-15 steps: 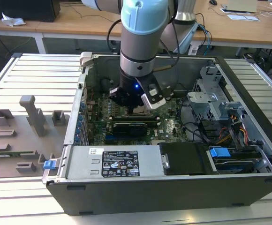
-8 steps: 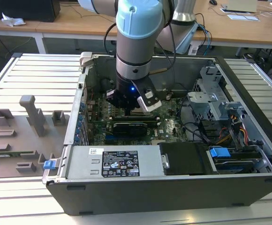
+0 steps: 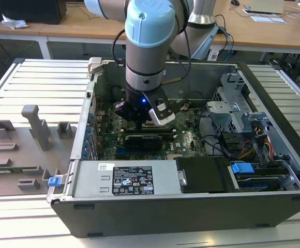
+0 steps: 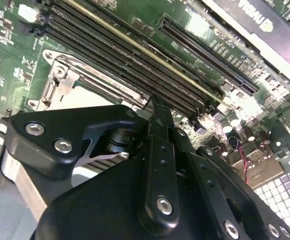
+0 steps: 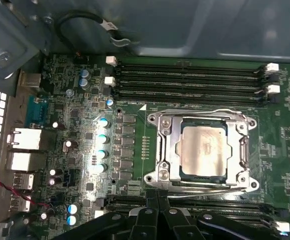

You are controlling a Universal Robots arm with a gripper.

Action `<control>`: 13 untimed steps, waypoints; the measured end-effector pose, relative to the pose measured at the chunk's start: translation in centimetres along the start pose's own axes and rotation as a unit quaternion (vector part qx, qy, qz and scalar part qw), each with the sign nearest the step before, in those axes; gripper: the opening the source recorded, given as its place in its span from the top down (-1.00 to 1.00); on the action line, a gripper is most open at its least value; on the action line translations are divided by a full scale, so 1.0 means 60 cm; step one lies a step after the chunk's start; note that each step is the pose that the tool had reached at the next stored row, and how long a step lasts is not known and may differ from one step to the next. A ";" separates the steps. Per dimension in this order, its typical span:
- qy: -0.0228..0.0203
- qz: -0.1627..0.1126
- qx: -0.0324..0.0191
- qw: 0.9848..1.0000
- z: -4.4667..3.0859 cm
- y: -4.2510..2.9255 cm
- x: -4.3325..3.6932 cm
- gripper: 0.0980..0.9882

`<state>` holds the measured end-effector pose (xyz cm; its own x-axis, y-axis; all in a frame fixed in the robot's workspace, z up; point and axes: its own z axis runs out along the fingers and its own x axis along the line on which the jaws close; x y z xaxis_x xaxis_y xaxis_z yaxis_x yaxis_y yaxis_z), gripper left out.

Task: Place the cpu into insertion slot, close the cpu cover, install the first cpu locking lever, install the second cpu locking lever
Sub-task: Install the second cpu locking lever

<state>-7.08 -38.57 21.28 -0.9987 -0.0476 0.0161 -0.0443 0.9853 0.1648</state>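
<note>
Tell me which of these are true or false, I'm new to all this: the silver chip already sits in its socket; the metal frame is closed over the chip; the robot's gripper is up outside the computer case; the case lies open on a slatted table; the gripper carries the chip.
1. The cpu sits in the insertion slot. True.
2. The cpu cover lies closed over the cpu, its window framing the chip. True.
3. The gripper hangs outside the computer case. False: it reaches down inside, just above the motherboard.
4. The case lies open on a slatted table. True.
5. The gripper carries the cpu. False: the chip rests in the socket.
</note>
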 end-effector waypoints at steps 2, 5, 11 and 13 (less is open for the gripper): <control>0.001 -0.007 -0.001 1.000 0.003 0.003 0.003 0.98; 0.002 -0.015 -0.001 1.000 0.009 0.008 0.005 0.98; 0.005 -0.032 -0.002 0.999 0.021 0.018 0.005 0.98; 0.006 -0.039 -0.004 0.999 0.025 0.019 0.005 0.98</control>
<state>-7.44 -37.24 20.01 -0.9919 -0.1258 0.0153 -0.1212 0.9772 0.1746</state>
